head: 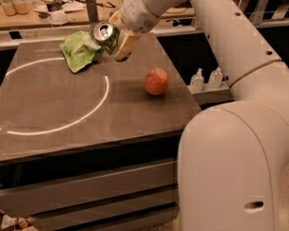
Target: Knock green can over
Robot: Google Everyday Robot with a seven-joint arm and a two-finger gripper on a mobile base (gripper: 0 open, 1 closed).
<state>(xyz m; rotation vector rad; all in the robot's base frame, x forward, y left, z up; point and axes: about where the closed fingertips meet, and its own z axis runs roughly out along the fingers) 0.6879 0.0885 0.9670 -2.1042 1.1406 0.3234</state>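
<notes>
The green can (104, 33) is near the table's far edge, tipped hard over so its silver top faces left and toward the camera. It is held in the air next to the light green wrinkly bag (79, 50). My gripper (115, 40) comes in from the upper right and is closed around the can's body. One pale finger (126, 43) shows on the can's right side. The can is clear of the table.
A red apple (156, 81) sits on the dark table (64, 110) to the right of centre. A white circular line is marked on the tabletop. Two small clear bottles (205, 79) stand on a ledge right of the table. A cluttered counter runs behind.
</notes>
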